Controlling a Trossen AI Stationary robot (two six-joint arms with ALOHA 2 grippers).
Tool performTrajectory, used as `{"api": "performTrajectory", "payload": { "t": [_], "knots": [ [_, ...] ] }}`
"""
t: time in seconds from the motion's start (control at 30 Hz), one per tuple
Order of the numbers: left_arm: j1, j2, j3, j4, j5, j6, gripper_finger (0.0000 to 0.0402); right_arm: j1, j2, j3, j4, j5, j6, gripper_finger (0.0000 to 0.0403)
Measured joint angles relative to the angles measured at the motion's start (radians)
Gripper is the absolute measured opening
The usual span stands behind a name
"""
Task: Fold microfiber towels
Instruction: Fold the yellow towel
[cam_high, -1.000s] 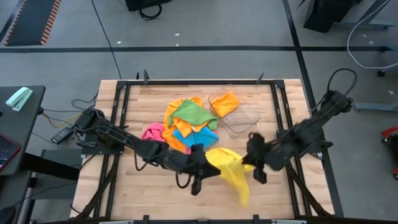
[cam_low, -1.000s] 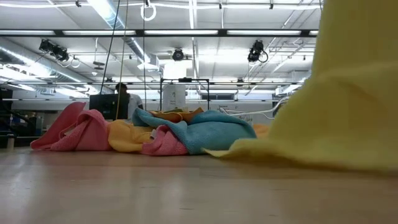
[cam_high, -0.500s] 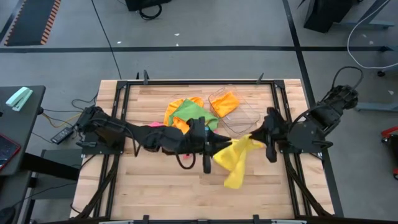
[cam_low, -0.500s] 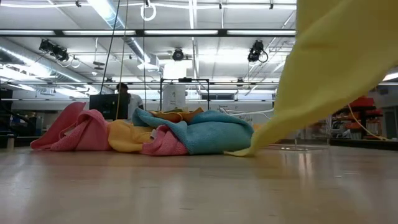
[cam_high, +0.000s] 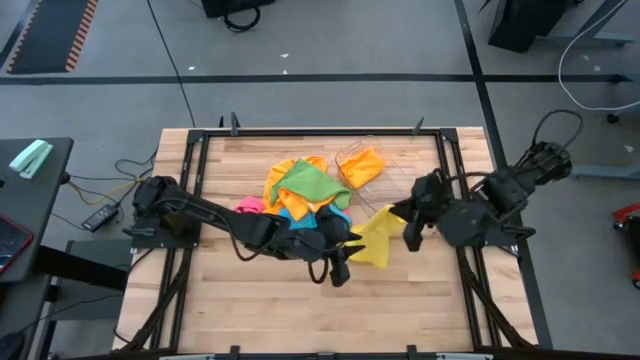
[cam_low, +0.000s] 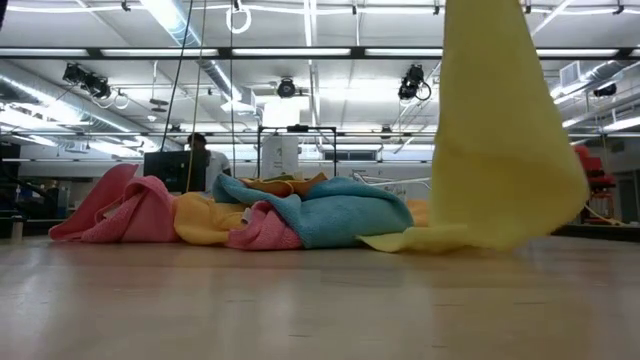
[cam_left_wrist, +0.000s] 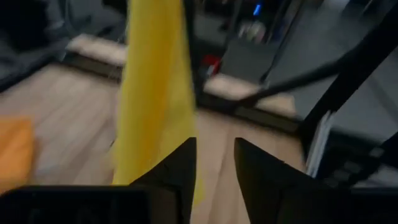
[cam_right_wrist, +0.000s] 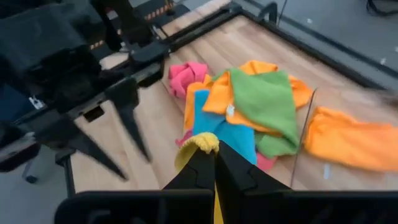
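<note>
Left dark two-finger gripper (cam_high: 343, 262) high over the bare wooden table top (cam_high: 250, 310), near the middle, fingers parted and holding nothing; in the left wrist view a clear gap between both dark fingers (cam_left_wrist: 177, 171), the soft yellow microfiber towel (cam_left_wrist: 152, 93) hanging just ahead of them and not gripped. Just behind this gripper, the loose heap of bright microfiber towels (cam_high: 300, 195): pink one (cam_high: 246, 211) at the heap's left edge, orange, green (cam_high: 308, 183) and blue (cam_high: 305, 215) bunched together. Just to the gripper's right, the yellow towel (cam_high: 375, 237), one corner lifted and the lower edge draped onto the wood; in the low view (cam_low: 495, 150) hanging as a tall sheet, its hem touching the table. Farther right, the right dark two-finger gripper (cam_high: 408, 222) clenched on that towel's raised corner; right wrist view: a yellow bunch pinched between closed fingers (cam_right_wrist: 200, 167). Behind the right gripper, the clear plastic tray (cam_high: 390, 190) with an orange cloth (cam_high: 362, 165) inside.
</note>
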Motion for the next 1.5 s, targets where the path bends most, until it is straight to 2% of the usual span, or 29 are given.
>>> {"api": "performTrajectory", "payload": {
  "t": [0.1, 0.23, 0.3, 0.4, 0.63, 0.77, 0.87, 1.0, 1.17, 1.5],
  "knots": [
    [0.0, -0.003, 0.0, -0.062, 0.006, -0.001, 0.0143, -0.002, 0.036, -0.001, 0.0, -0.007, 0.042, 0.0006],
    [0.008, 0.006, 0.0, -0.088, 0.095, -0.005, 0.0161, -0.002, 0.063, 0.0, 0.008, -0.009, 0.069, 0.0006],
    [0.009, 0.018, 0.0, -0.096, 0.107, 0.017, 0.0164, -0.002, 0.065, -0.001, 0.011, -0.025, 0.055, 0.0006],
    [0.017, 0.045, 0.0, -0.068, 0.108, 0.017, 0.0163, 0.003, 0.059, -0.001, 0.013, -0.083, 0.027, 0.0006],
    [0.024, 0.135, 0.0, 0.143, 0.109, -0.008, 0.0152, 0.001, 0.037, -0.001, 0.021, -0.158, -0.058, 0.0006],
    [0.022, 0.163, 0.0, 0.183, 0.11, -0.009, 0.0149, 0.004, 0.034, -0.001, 0.029, -0.164, -0.05, 0.0006],
    [0.013, 0.164, 0.0, 0.167, 0.121, -0.009, 0.0151, 0.004, 0.034, -0.001, 0.036, -0.122, -0.026, 0.0006],
    [0.004, 0.164, 0.0, 0.108, 0.128, 0.02, 0.0148, 0.003, 0.034, -0.001, 0.055, -0.049, 0.009, 0.0006],
    [-0.002, 0.164, 0.0, -0.02, 0.128, 0.037, 0.0137, 0.003, 0.034, -0.001, 0.073, -0.041, 0.002, 0.0006],
    [-0.004, 0.164, 0.0, -0.292, 0.128, -0.076, 0.0127, 0.004, 0.025, -0.001, 0.073, -0.145, -0.078, 0.0006]
  ]
}}
